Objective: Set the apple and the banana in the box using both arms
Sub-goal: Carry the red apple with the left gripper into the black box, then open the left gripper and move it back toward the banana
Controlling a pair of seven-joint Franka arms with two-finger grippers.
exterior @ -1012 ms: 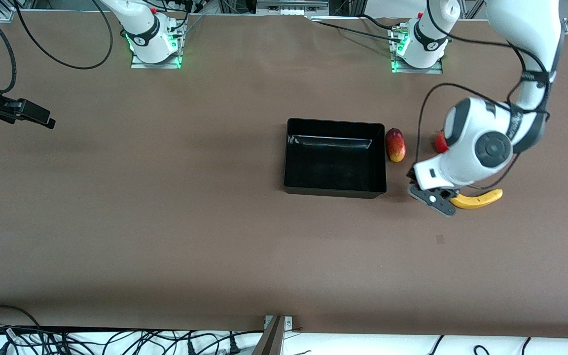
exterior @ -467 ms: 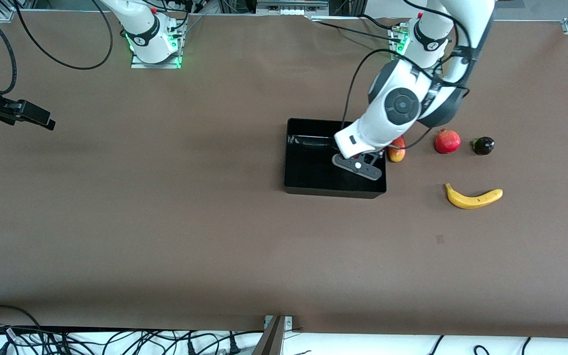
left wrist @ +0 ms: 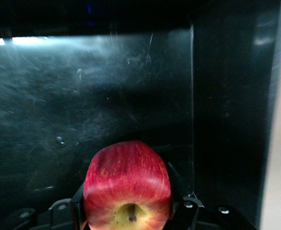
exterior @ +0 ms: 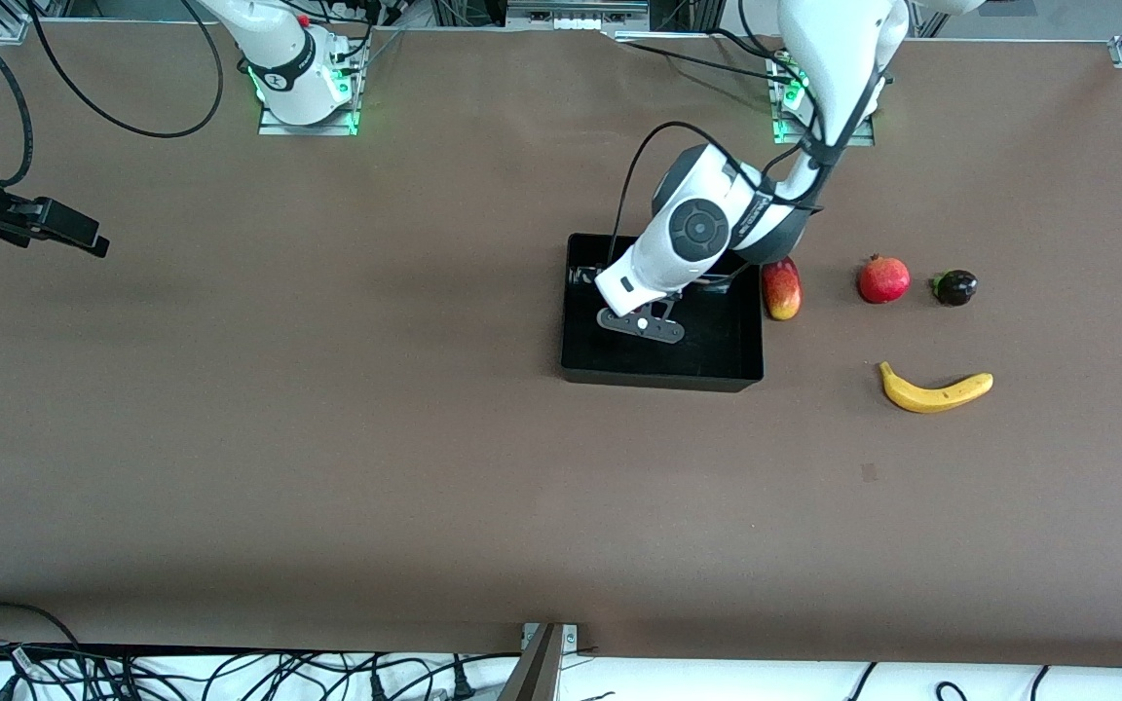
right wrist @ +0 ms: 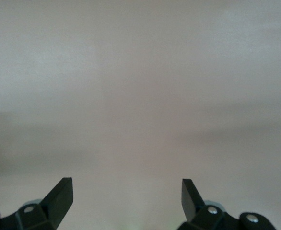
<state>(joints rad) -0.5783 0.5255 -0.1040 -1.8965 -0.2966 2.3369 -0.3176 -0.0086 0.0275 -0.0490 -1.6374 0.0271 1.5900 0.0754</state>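
Over the box point(exterior: 576, 365), the left end effector point(exterior: 641, 326) hangs inside the black walls, clenched on the apple point(left wrist: 127, 189). In the left wrist view the apple sits between the two black fingers point(left wrist: 78, 203) with its dimpled stem end turned toward the camera, and the glossy, scuffed floor of the box spreads out under it; it looks to be held clear of that floor, though the dark surface makes this hard to judge. In the front view the white wrist of the left arm hides the apple.

The box stands on the brown bench point(exterior: 327, 438), roughly midway along it. Just beside the wall of the box that faces the left arm's end lies an elongated red-yellow fruit point(exterior: 781, 289). Farther toward the left arm's end stand a red pomegranate point(exterior: 883, 279) and then a small dark fruit point(exterior: 955, 287), near each other. The banana point(exterior: 935, 391) lies on the bench nearer to the front camera than the pomegranate, well apart from the box, its curve bowed toward the front camera.

The right end effector point(right wrist: 127, 196) waits at the right arm's end of the bench, its fingers spread wide over bare bench surface and holding nothing.
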